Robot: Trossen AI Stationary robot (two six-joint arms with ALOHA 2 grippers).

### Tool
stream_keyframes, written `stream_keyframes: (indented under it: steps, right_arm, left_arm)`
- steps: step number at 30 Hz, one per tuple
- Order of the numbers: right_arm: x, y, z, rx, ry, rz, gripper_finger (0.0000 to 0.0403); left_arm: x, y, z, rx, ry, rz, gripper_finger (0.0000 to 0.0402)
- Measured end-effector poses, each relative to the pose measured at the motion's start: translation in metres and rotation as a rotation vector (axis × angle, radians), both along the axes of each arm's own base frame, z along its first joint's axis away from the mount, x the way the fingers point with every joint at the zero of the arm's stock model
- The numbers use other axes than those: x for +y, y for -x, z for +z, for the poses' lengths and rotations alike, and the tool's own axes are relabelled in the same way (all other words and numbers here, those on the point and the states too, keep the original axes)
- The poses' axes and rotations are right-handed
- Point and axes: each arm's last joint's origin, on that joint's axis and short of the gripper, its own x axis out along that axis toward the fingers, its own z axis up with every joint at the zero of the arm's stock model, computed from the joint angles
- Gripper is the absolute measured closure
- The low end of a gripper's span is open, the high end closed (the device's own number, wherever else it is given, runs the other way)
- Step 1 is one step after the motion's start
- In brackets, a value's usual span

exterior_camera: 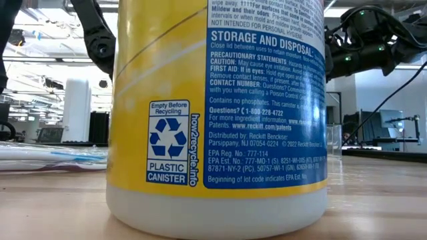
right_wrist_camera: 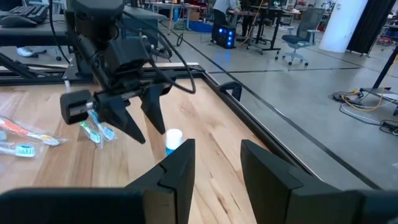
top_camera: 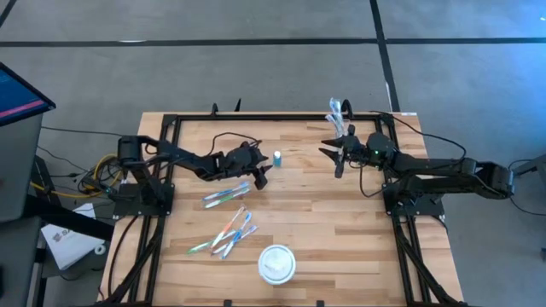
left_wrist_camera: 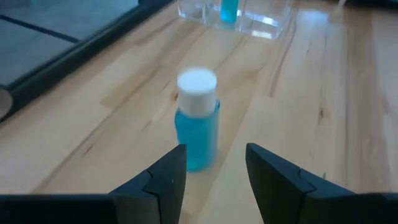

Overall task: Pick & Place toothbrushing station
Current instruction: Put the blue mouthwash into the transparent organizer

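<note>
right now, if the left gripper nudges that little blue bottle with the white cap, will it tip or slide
Probably tips: the blue bottle stands upright on a narrow base, taller than it is wide. It looks small and plastic, so likely light and easily knocked over. Its round body would then likely roll on the smooth wooden table. The open left gripper sits just short of it.

The right gripper [right_wrist_camera: 214,165] fills the foreground, its two dark fingers parted with nothing between them. Beyond it a small blue bottle with a white cap [right_wrist_camera: 173,141] stands upright on the wooden tabletop [right_wrist_camera: 205,124]. Just beside the bottle hangs the left gripper [right_wrist_camera: 142,121], fingers spread. Pastel toothbrushes [right_wrist_camera: 93,132] lie past that gripper, farther from the bottle
</note>
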Motion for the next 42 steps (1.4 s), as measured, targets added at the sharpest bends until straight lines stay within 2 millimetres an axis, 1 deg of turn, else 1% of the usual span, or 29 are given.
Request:
stream_keyframes:
  steps: [3, 8, 10, 15, 23, 27, 33, 38, 42]
  right_arm:
    - [0.000, 0.000, 0.000, 0.000, 0.000, 0.000, 0.0284]
    - [0.000, 0.000, 0.000, 0.000, 0.000, 0.000, 0.0284]
    - [0.000, 0.000, 0.000, 0.000, 0.000, 0.000, 0.0284]
    - [0.000, 0.000, 0.000, 0.000, 0.000, 0.000, 0.0284]
    - [0.000, 0.000, 0.000, 0.000, 0.007, 0.001, 0.0284]
    - [0.000, 0.000, 0.000, -0.001, 0.009, 0.001, 0.0284]
    - [0.000, 0.000, 0.000, 0.000, 0.011, 0.002, 0.0284]
    - [0.000, 0.000, 0.000, 0.001, 0.011, 0.001, 0.0284]
    - [0.000, 0.000, 0.000, 0.002, 0.010, 0.002, 0.0284]
  left_arm:
    - [0.003, 0.000, -0.008, 0.020, 0.005, 0.002, 0.0240]
    - [0.007, -0.002, -0.028, 0.051, 0.013, 0.011, 0.0236]
    - [0.008, -0.003, -0.031, 0.044, 0.011, 0.013, 0.0235]
    - [0.010, -0.005, -0.034, 0.038, -0.035, -0.006, 0.0235]
    - [0.020, -0.011, -0.026, 0.005, -0.067, -0.001, 0.0235]
    - [0.026, -0.013, -0.033, 0.022, -0.059, 0.009, 0.0235]
    - [0.031, -0.025, -0.047, 0.038, -0.031, -0.025, 0.0235]
    - [0.034, -0.036, -0.050, 0.034, -0.051, -0.036, 0.0235]
    - [0.034, -0.038, -0.048, 0.027, -0.056, -0.036, 0.0235]
